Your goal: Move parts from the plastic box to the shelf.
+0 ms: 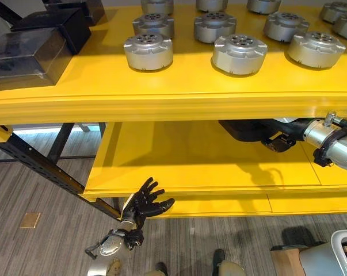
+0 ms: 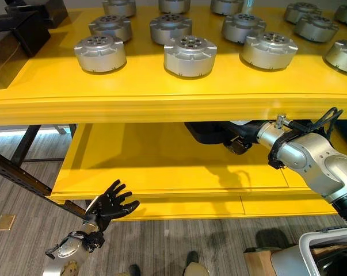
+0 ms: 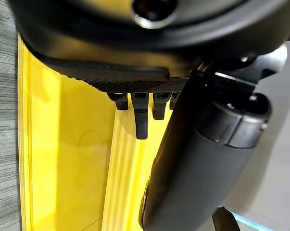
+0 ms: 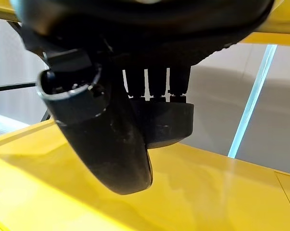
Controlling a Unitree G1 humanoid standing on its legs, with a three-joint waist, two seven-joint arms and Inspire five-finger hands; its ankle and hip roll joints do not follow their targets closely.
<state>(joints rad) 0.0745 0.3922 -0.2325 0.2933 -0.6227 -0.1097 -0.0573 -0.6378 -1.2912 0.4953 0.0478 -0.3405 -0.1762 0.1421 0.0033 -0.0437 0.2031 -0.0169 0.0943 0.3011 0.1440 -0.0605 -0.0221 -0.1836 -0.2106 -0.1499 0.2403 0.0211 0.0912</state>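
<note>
Several round silver parts [image 1: 240, 53] stand in rows on the yellow top shelf [image 1: 161, 92]. My right hand [image 1: 278, 142] reaches in under that shelf, just above the yellow lower shelf [image 1: 190, 167]. In the right wrist view its fingers [image 4: 157, 84] run straight down to a dark rounded object [image 4: 166, 125] that rests on the lower shelf, and the thumb [image 4: 111, 144] lies beside it. That dark object [image 2: 205, 133] shows under the top shelf's edge. My left hand [image 1: 147, 201] hangs at the lower shelf's front edge, open, its fingers spread and holding nothing.
Dark boxes [image 1: 26, 54] sit at the top shelf's left end. A black perforated strut [image 1: 41, 164] slants down beside the lower shelf's left side. The rim of a pale plastic box [image 2: 323, 247] shows at the lower right, above the grey floor.
</note>
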